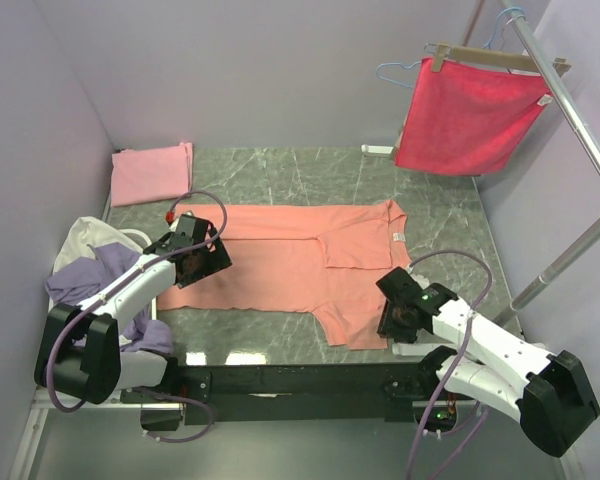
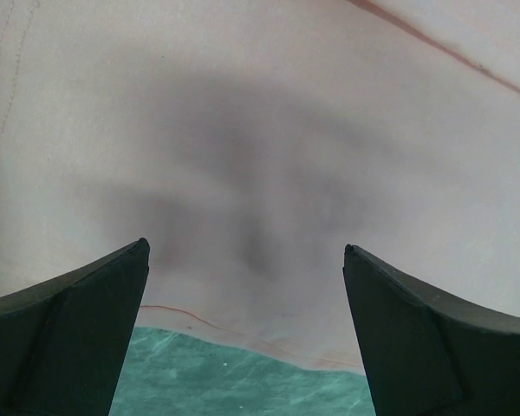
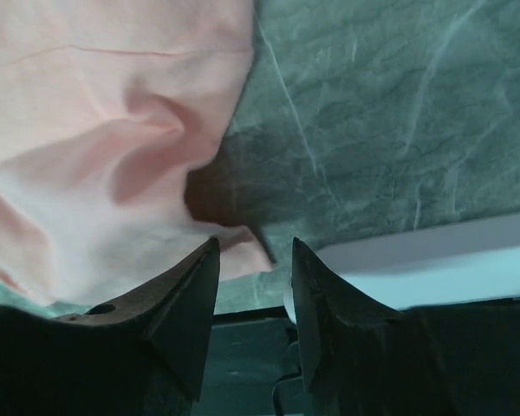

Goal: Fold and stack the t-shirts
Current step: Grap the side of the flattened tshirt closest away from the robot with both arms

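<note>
A salmon-orange t-shirt point(image 1: 290, 258) lies spread flat on the green marble table point(image 1: 440, 215), one sleeve folded in and the other hanging toward the front edge. My left gripper point(image 1: 187, 266) hovers over its left hem, jaws wide open and empty; the left wrist view shows the shirt point(image 2: 260, 130) under the gripper point(image 2: 247, 253). My right gripper point(image 1: 393, 322) is at the front sleeve's corner. In the right wrist view the gripper point(image 3: 253, 244) is narrowly open, with the puckered sleeve point(image 3: 113, 139) just ahead of the tips. A folded light pink shirt point(image 1: 152, 172) lies at the back left.
Lavender and cream shirts point(image 1: 95, 270) are heaped in a white bin at the left edge. A crimson cloth point(image 1: 470, 115) hangs from a hanger on a metal pole point(image 1: 580, 130) at the back right. A short white bar at the table's front edge point(image 3: 433, 251) is beside my right gripper.
</note>
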`<state>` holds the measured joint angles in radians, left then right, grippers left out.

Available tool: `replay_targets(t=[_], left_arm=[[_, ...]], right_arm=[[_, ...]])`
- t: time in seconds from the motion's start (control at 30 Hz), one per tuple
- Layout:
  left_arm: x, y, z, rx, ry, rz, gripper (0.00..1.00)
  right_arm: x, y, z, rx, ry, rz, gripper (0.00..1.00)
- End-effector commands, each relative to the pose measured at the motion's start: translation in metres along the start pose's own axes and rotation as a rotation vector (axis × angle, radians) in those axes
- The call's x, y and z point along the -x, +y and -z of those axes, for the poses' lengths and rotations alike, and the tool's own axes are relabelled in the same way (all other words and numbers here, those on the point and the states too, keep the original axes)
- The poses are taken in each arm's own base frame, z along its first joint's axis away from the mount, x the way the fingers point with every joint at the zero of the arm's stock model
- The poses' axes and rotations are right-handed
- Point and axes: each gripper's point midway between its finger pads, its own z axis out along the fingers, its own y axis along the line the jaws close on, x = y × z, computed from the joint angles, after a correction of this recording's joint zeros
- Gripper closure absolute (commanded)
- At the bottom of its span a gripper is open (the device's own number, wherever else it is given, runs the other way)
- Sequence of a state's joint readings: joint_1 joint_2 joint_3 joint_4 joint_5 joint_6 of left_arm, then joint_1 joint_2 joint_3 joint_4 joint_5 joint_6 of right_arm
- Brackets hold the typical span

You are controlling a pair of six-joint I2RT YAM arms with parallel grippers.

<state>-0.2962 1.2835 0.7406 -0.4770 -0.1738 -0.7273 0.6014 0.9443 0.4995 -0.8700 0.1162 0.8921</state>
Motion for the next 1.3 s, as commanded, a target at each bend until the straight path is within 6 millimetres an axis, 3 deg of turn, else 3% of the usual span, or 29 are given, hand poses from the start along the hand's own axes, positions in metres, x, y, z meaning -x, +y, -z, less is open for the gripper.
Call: replay_targets(t=[0.0, 0.33, 0.5, 0.53, 0.7, 0.83, 1.03, 1.17, 1.27], left_arm=[[0.006, -0.004, 0.006, -0.018, -0.029, 0.016, 0.01], [0.005, -0.002, 0.005, -0.006, -0.024, 0.012, 0.0], [0.004, -0.002, 0.003, -0.005, -0.018, 0.011, 0.01], [0.003, -0.002, 0.003, -0.005, -0.016, 0.011, 0.01], [0.001, 0.0, 0.003, 0.001, -0.013, 0.012, 0.01], [0.001, 0.002, 0.004, 0.009, -0.016, 0.019, 0.01], [0.005, 0.001, 0.023, -0.006, -0.023, 0.05, 0.0], [-0.007, 0.007, 0.039, 0.013, 0.016, 0.099, 0.01], [-0.023, 0.006, 0.042, 0.007, 0.037, 0.134, 0.01]], right_arm=[[-0.008, 0.004, -0.01, 0.022, 0.022, 0.001, 0.53], [-0.01, 0.02, -0.024, 0.066, 0.037, 0.016, 0.51], [-0.01, 0.022, -0.024, 0.065, 0.035, 0.034, 0.69], [-0.01, 0.022, -0.024, 0.063, 0.038, 0.036, 0.77], [-0.013, 0.023, -0.023, 0.067, 0.044, 0.038, 1.0], [-0.013, 0.024, -0.019, 0.072, 0.031, 0.04, 1.0], [0.011, 0.043, 0.026, 0.189, -0.084, 0.032, 1.0], [0.038, 0.059, 0.06, 0.251, -0.183, 0.036, 1.0], [0.054, 0.07, 0.07, 0.249, -0.224, 0.07, 1.0]])
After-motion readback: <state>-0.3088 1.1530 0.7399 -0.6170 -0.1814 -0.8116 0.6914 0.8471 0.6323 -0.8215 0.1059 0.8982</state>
